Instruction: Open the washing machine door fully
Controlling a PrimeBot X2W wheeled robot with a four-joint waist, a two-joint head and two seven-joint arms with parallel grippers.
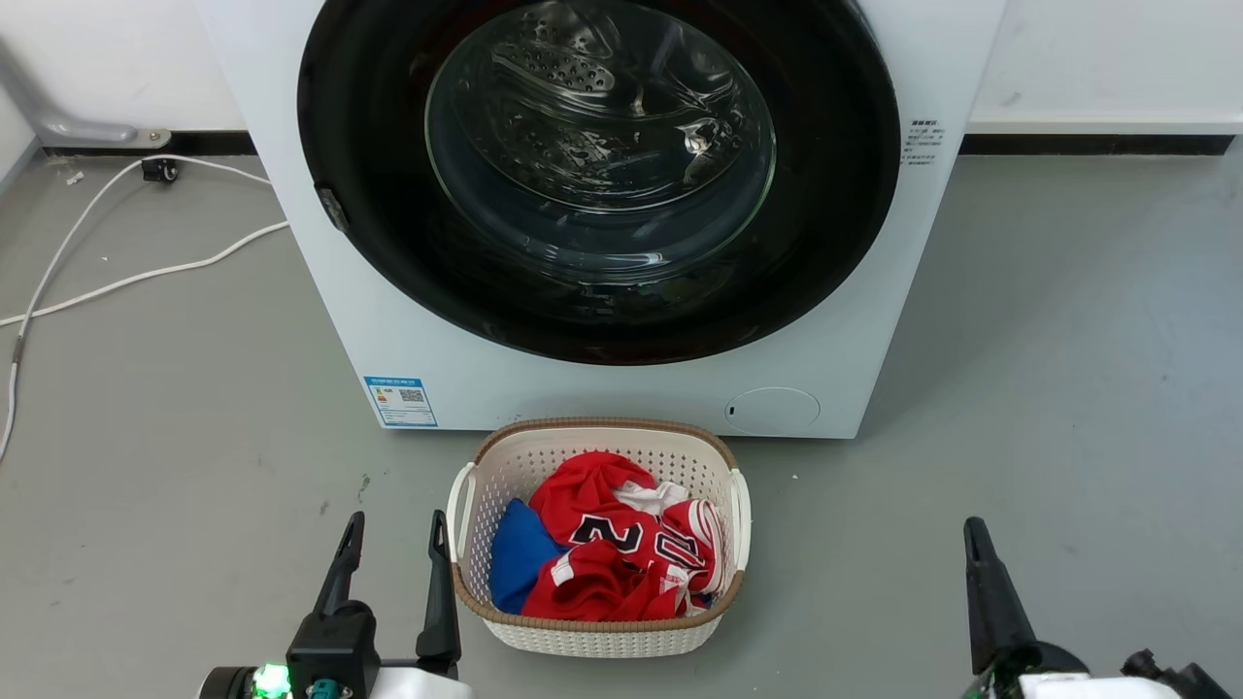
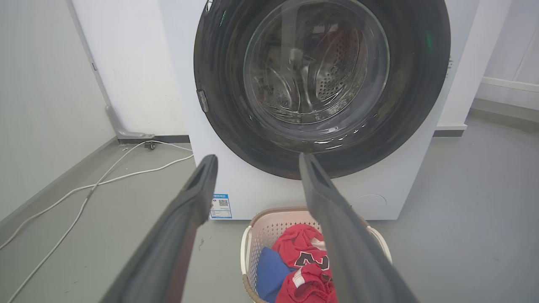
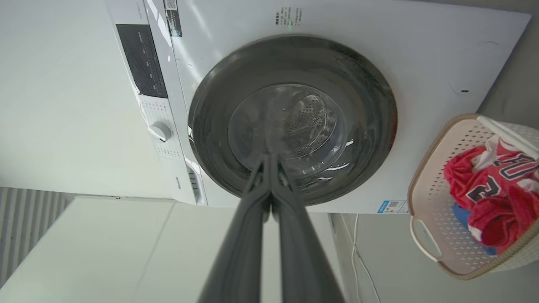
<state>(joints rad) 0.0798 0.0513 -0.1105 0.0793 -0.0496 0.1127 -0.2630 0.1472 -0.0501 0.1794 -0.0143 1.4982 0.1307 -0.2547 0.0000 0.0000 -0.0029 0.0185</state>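
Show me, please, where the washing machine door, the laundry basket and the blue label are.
washing machine door (image 1: 600,126): head view, centre of the glass bowl.
laundry basket (image 1: 602,641): head view, white front wall.
blue label (image 1: 400,401): head view, its middle.

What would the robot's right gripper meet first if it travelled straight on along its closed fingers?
Probably the washing machine door: the right gripper, fingers shut, aims at its clear glass centre with nothing between, though the gap is hard to judge.
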